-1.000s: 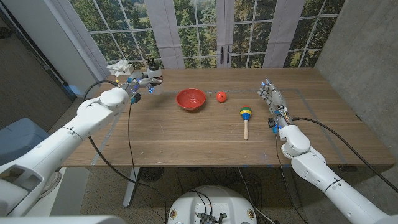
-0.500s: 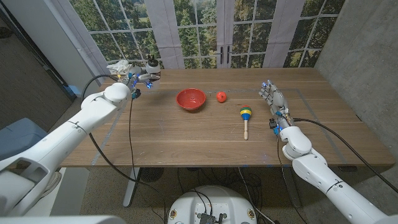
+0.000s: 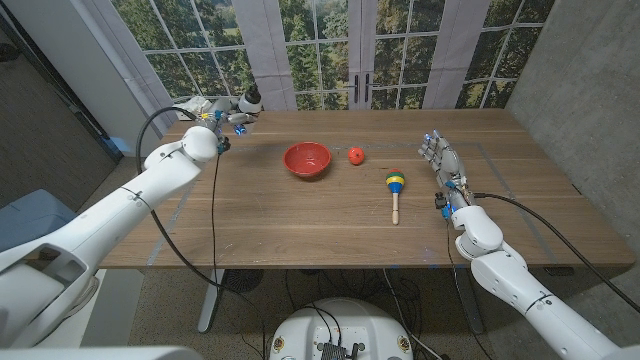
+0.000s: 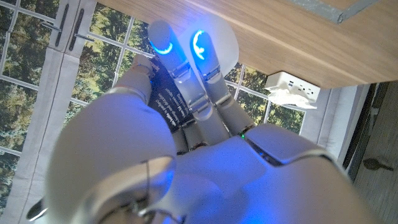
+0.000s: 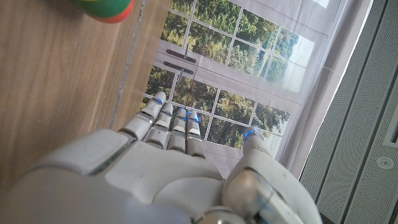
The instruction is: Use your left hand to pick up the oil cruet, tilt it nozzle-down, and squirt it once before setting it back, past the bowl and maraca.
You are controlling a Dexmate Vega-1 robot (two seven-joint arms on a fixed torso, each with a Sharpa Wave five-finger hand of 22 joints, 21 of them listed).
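My left hand [image 3: 226, 119] grips the oil cruet [image 3: 249, 100] above the table's far left corner. The cruet is a pale bottle with a dark top, and it leans over towards the window. In the left wrist view my fingers [image 4: 186, 74] wrap the labelled cruet [image 4: 166, 102]. The red bowl [image 3: 307, 159] sits in the middle of the table, and the maraca [image 3: 395, 187] lies to its right. My right hand [image 3: 441, 160] stands on its edge beyond the maraca, fingers apart and holding nothing. The maraca's green and red head [image 5: 102, 7] shows in the right wrist view beyond my right hand [image 5: 174, 168].
A small red ball-like thing [image 3: 356, 155] lies just right of the bowl. A white crumpled thing [image 3: 195, 105] sits at the far left corner by the window, and a white socket box [image 4: 292, 84] shows there in the left wrist view. Windows stand behind the table [image 3: 300, 215].
My left hand has risen with the cruet and carried it slightly farther back, and the cruet has tipped over from nearly upright. The right hand has stayed where it was.
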